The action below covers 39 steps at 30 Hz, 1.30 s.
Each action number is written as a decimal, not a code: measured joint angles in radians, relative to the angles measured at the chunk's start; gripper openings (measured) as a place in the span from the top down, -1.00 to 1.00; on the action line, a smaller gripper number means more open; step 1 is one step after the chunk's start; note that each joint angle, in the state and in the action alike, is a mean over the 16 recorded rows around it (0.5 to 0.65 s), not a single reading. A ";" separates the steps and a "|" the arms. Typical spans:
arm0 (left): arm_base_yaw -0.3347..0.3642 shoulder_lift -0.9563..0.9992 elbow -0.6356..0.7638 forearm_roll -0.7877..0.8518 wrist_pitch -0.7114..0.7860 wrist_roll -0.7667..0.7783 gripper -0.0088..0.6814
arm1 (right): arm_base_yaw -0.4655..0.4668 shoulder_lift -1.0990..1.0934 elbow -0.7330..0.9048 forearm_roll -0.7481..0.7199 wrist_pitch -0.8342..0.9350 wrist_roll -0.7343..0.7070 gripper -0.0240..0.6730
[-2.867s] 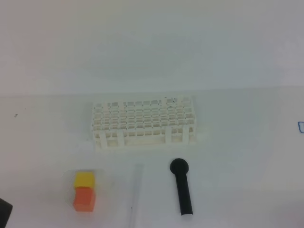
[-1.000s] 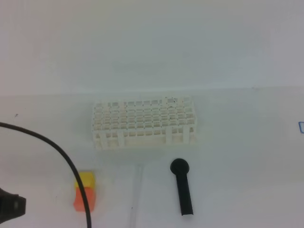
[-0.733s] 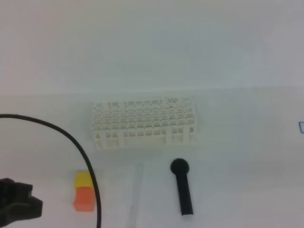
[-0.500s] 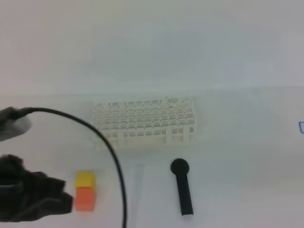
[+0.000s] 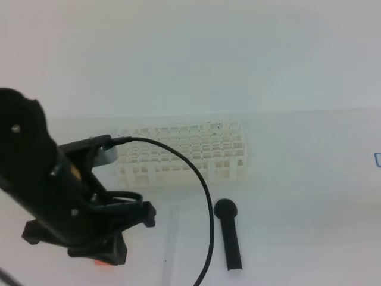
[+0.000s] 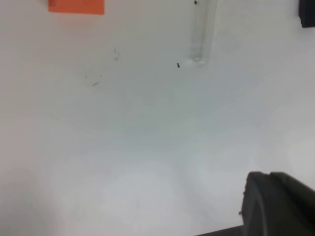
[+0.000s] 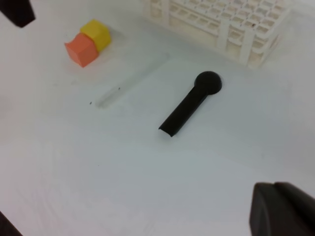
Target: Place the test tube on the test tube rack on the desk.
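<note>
The test tube (image 5: 171,241) lies flat on the desk (image 5: 303,185), faint and clear, in front of the white test tube rack (image 5: 184,150). The left wrist view shows the test tube's (image 6: 201,29) lower end near the top. In the right wrist view the test tube (image 7: 132,81) lies between the cubes and the black stick, with the rack (image 7: 221,19) behind. My left arm (image 5: 65,196) hangs over the desk left of the tube, apart from it. Only a dark edge of my left gripper (image 6: 278,202) shows, and likewise of my right gripper (image 7: 281,209). Both are shut and hold nothing.
A black round-headed stick (image 5: 228,236) lies right of the tube. An orange cube (image 7: 81,48) and a yellow cube (image 7: 96,33) sit left of it; in the high view the left arm covers all but an orange corner (image 5: 102,261). A black cable (image 5: 199,185) loops down to the right of the tube in the high view.
My left arm has swung in from the lower left, rising up and rightward, and now covers the cubes in the high view. Tube, rack and stick have not moved.
</note>
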 joint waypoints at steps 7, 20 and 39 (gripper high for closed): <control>-0.015 0.126 -0.046 0.038 -0.014 -0.062 0.98 | 0.015 0.000 0.000 0.000 0.018 -0.001 0.94; -0.091 0.319 -0.114 0.150 -0.073 -0.069 0.98 | 0.081 0.000 0.000 -0.018 0.021 -0.001 0.94; -0.122 0.428 -0.161 0.126 -0.183 -0.029 0.40 | 0.105 0.025 0.000 -0.030 0.021 -0.001 0.94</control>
